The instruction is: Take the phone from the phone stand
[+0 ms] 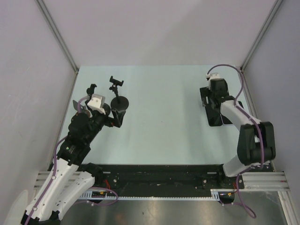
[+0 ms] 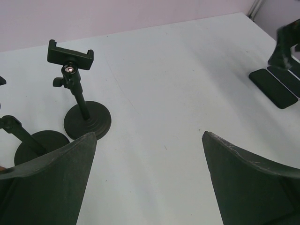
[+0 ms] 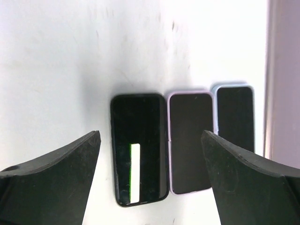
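A black phone stand (image 1: 120, 100) with a round base stands at the table's left, its clamp (image 2: 70, 55) empty. A second black stand (image 2: 29, 140) is just left of it, its top cut off in the left wrist view. Three phones lie flat side by side at the right: a black one (image 3: 139, 150), a lilac-cased one (image 3: 191, 143) and a pale blue-cased one (image 3: 235, 117). My right gripper (image 3: 150, 136) hovers open over the black and lilac phones. My left gripper (image 2: 150, 140) is open and empty, just near of the stands.
The phones (image 1: 214, 117) lie close to the right wall and table edge. Grey walls enclose the table on three sides. The right gripper (image 2: 286, 44) shows far right in the left wrist view.
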Robot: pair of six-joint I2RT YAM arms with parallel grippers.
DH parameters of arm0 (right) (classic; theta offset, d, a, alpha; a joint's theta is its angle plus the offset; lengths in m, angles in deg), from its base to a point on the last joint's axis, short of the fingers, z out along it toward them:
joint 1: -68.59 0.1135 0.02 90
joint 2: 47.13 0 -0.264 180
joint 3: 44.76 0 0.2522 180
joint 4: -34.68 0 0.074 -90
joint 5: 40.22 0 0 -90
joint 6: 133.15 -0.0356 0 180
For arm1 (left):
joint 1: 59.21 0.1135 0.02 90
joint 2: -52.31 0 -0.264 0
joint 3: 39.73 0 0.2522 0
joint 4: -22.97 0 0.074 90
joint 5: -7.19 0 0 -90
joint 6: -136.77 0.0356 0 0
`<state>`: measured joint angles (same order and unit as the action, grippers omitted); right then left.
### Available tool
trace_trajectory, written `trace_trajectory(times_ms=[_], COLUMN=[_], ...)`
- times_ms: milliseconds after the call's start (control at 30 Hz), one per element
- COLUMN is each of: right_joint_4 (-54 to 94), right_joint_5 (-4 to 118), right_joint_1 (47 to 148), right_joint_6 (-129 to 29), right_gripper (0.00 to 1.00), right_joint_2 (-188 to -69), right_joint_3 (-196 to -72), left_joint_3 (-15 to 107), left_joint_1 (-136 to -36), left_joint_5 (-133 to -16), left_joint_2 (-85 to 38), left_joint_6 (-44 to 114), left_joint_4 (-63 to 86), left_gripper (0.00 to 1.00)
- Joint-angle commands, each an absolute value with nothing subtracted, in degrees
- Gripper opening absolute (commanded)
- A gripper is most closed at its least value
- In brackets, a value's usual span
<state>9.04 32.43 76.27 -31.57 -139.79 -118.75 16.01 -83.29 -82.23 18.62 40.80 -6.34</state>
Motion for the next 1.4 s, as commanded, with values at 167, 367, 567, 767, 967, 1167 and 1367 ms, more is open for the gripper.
trace_trajectory(times_ms=[167, 367, 567, 767, 967, 1167, 1367], right_joint_4=[9.2, 6.8, 4.6, 7.2, 9.8, 11.4, 16.7], right_joint_5=[37.5, 31.3, 21.4, 17.0, 14.7, 9.7, 3.7], right_joint_1=[76.3, 77.9, 84.7, 85.0, 85.3, 85.8, 88.4], right_joint_6=[-42.4, -46.3, -44.6, -41.6, -38.7, -38.3, -36.8], right_gripper=[1.0, 1.0, 1.0, 1.0, 1.0, 1.0, 1.0], right_joint_2=[-112.4, -96.6, -85.6, -70.2, -52.9, -48.9, -48.8], right_joint_3=[-120.4, -120.1, -118.2, -108.7, -96.1, -91.4, -88.9], left_joint_3=[16.7, 17.7, 16.9, 12.6, 6.8, 4.0, 3.3], left_joint_1=[-82.8, -82.8, -82.8, -82.8, -82.8, -82.8, -82.6], left_joint_5=[-91.8, -102.9, -112.1, -117.2, -121.0, -124.4, -126.4], left_joint_2=[22.4, 29.9, 39.2, 46.8, 54.1, 58.2, 57.8], left_joint_6=[40.3, 39.5, 40.0, 40.6, 38.9, 38.1, 37.2], left_joint_4=[-4.1, -4.2, -4.0, -3.3, -1.9, 0.7, 1.1], left_gripper=[1.0, 1.0, 1.0, 1.0, 1.0, 1.0, 1.0])
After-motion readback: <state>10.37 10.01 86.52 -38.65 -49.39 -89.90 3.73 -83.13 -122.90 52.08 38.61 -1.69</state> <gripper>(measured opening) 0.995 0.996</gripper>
